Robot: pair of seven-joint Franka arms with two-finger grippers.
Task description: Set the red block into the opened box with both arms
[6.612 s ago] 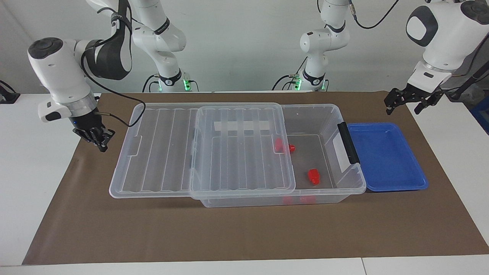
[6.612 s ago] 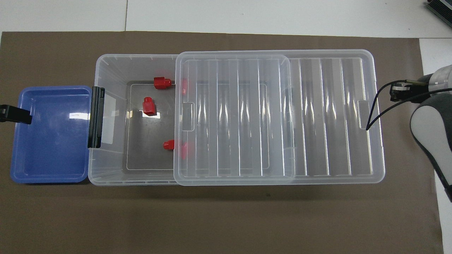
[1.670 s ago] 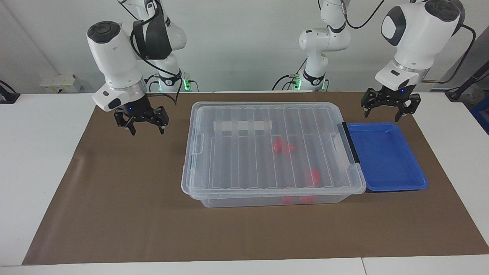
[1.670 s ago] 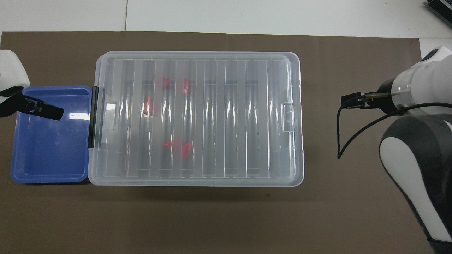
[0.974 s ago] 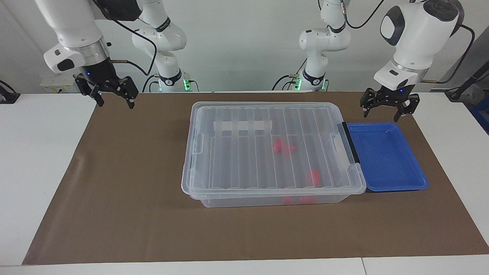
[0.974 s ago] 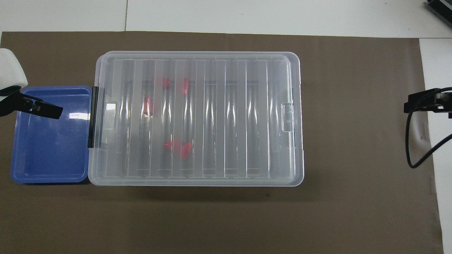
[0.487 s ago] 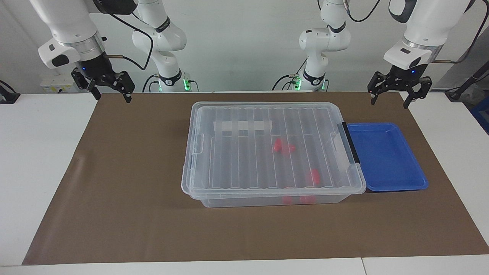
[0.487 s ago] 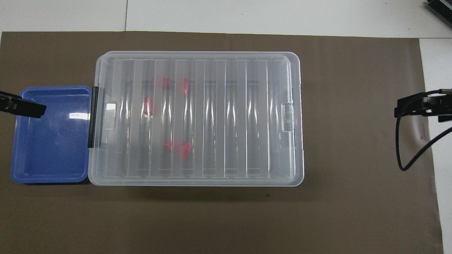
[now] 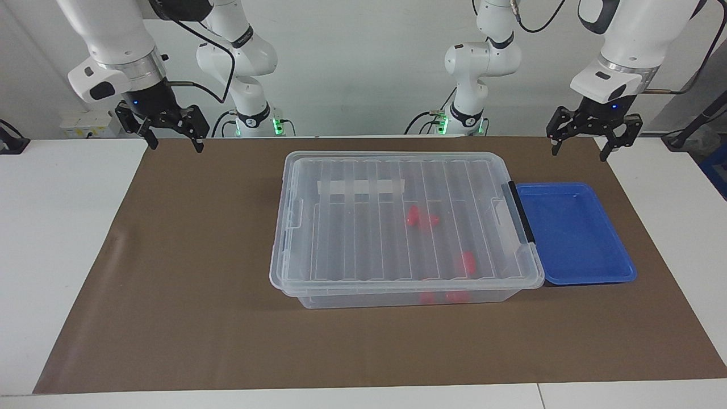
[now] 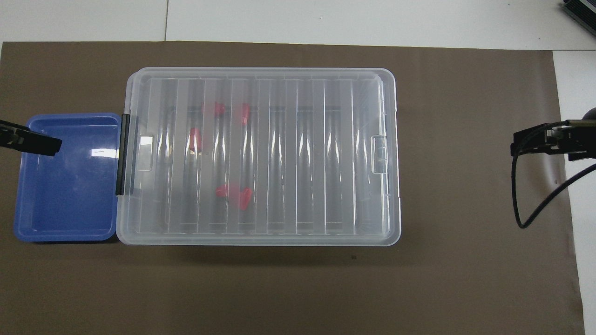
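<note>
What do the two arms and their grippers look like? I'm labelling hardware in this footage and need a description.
Both arms are glossy white jointed tubes with dark grey joint caps and a silver metal ring at the wrist. Each ends in a black two-finger gripper, the left gripper and the right gripper, with a small blue light above the fingers. Black cables loop along both arms, and the bases glow green.
</note>
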